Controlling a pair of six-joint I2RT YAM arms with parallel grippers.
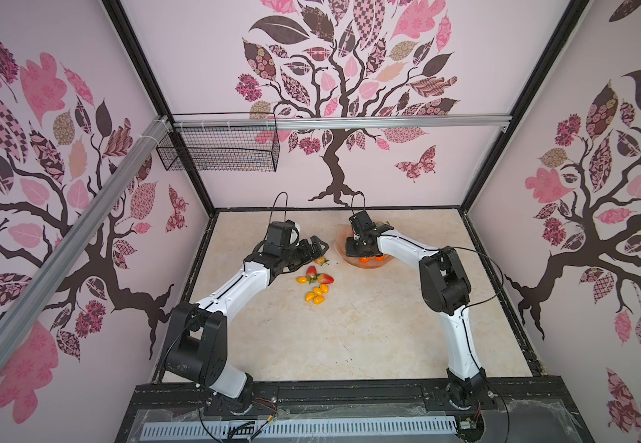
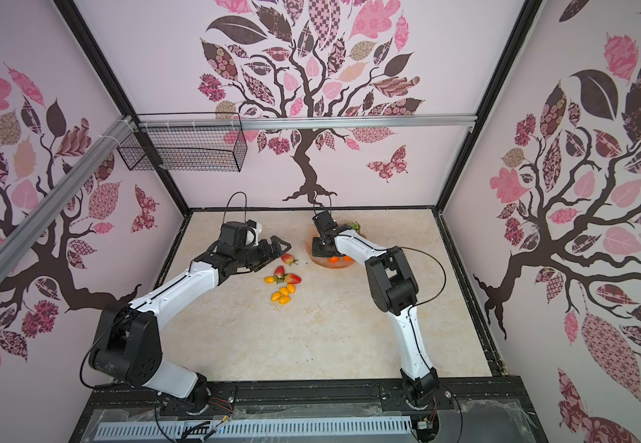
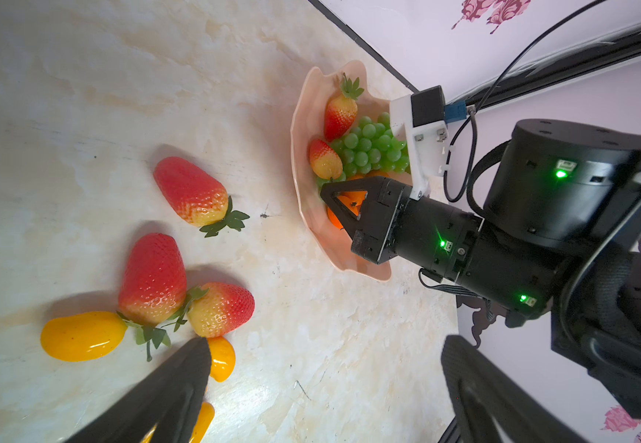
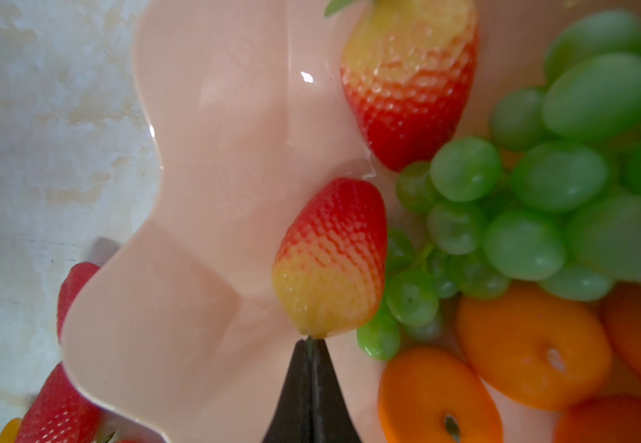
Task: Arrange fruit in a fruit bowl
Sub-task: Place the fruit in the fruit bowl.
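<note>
The strawberry [image 4: 330, 261], being pinched by its cap in the closed right gripper [image 4: 308, 345] in the fruit bowl [image 4: 196, 191] at one o'clock on the bench [image 1: 349, 337], is best being released low beside the grape bunch [image 4: 541, 191].

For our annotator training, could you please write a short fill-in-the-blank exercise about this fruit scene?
The fruit bowl holds one bunch of green ___.
On the table, ___ strawberries lie outside the bowl.
The left gripper is ___.
The right gripper, shut, pinches the leafy end of a ___.
Missing words: grapes; three; open; strawberry.
</note>
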